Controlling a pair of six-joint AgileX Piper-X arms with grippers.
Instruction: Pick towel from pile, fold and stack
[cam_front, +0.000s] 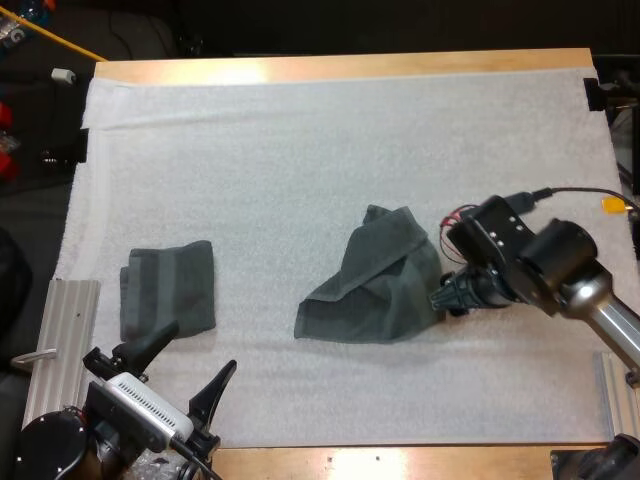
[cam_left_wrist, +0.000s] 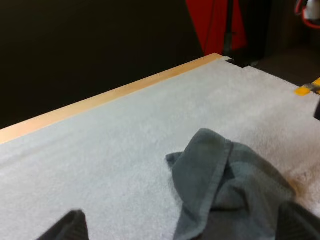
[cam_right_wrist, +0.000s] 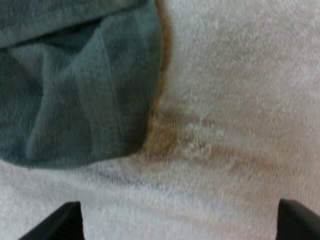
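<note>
Currently, the right gripper is held well above the mat with its fingers spread apart and nothing between them, just beside the right edge of the crumpled towel. In the right wrist view, bare white mat lies directly between the fingers, and a rounded fold of the towel lies just ahead of them. If the fingers were shut at this spot, nothing at all would be pinched. If the gripper were lowered and pushed forward first, the towel could be shoved along the mat rather than caught. A bunched fold of several layers might also be taken instead of a single corner, so that the cloth would not be opened flat for folding. Farther out, the left gripper is likewise open and empty at the mat's near left side, with one finger close to the near edge of the folded towel. That towel, well apart from the crumpled one, could be nudged or skewed if this arm were swung forward carelessly. A long reach across the mat would be needed for any two-handed fold, and a collision between the arms could be caused over the crumpled towel.
</note>
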